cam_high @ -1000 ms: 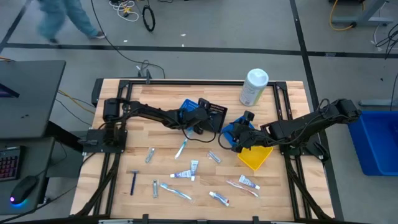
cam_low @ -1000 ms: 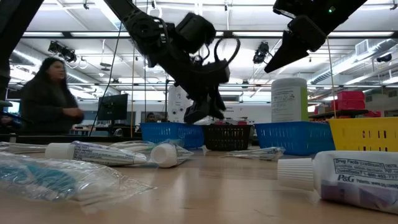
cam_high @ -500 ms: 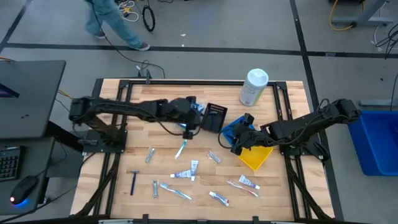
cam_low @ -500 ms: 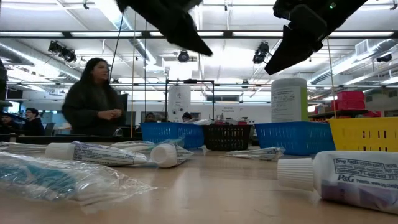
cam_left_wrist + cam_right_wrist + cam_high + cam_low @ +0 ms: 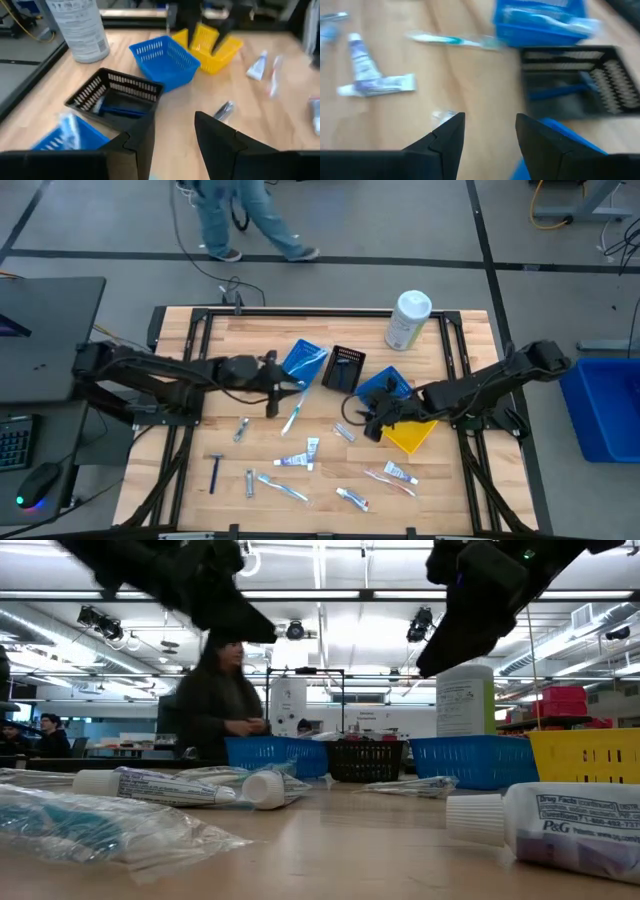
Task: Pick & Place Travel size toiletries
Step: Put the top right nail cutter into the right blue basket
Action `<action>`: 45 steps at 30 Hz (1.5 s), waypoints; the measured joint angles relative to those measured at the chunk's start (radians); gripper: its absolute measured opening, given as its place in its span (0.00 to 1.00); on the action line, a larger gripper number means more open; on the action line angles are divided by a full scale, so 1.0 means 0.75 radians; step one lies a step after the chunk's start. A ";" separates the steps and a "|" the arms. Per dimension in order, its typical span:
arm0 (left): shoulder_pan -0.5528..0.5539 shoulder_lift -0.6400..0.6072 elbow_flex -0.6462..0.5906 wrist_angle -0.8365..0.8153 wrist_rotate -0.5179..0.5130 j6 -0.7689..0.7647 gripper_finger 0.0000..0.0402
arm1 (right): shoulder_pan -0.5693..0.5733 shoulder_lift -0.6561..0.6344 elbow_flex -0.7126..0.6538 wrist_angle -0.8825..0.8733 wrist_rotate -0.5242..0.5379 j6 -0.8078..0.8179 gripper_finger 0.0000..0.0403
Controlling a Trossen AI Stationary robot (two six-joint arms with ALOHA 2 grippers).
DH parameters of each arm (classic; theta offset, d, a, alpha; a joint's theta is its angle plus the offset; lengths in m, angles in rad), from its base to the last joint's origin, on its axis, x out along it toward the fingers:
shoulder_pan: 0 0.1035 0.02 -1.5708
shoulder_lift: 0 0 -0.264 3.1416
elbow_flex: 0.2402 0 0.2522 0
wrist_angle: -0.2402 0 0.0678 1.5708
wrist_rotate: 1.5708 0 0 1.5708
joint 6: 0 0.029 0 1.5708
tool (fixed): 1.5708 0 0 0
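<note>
Toothpaste tubes (image 5: pixel 296 461), wrapped toothbrushes (image 5: pixel 292 419) and a dark-blue razor (image 5: pixel 214 472) lie flat across the near half of the table. Another razor (image 5: pixel 121 111) lies inside the black tray (image 5: pixel 345 368), and a wrapped toothbrush (image 5: pixel 546 21) inside the left blue tray (image 5: pixel 303 360). My left gripper (image 5: pixel 272 396) (image 5: pixel 172 145) hovers open, left of the trays and above the table. My right gripper (image 5: pixel 374 422) (image 5: pixel 490 137) hovers open beside the yellow tray (image 5: pixel 412 434), over bare wood near a small wrapped item (image 5: pixel 344 432).
A second blue tray (image 5: pixel 385 384) sits between the black and yellow ones. A tall white canister (image 5: pixel 408 319) stands at the far edge. Both arms hang high in the low view, the right gripper (image 5: pixel 470 620) above the trays. A person (image 5: pixel 240 220) walks past the table's far side.
My left gripper has risen from the blue and black trays and drawn back toward the table's left and near side. My right gripper has shifted slightly toward the near edge and left. The person behind the table has walked to the right.
</note>
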 joint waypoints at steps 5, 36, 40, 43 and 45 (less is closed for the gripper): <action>-0.033 -0.001 -0.246 0.429 -0.013 -0.120 0.37 | 0.017 0.148 0.001 0.258 -0.077 -0.018 0.49; -0.109 0.034 -0.317 0.520 -0.348 -0.187 0.36 | 0.042 0.583 0.090 0.170 -0.212 0.069 0.15; -0.108 0.034 -0.317 0.521 -0.366 -0.187 0.36 | 0.043 0.535 0.088 0.151 -0.250 -0.004 0.14; -0.108 0.034 -0.317 0.521 -0.382 -0.187 0.36 | 0.043 0.441 0.115 0.108 -0.266 -0.076 0.14; -0.108 0.034 -0.317 0.523 -0.385 -0.189 0.36 | 0.036 0.367 0.129 0.041 -0.251 -0.099 0.15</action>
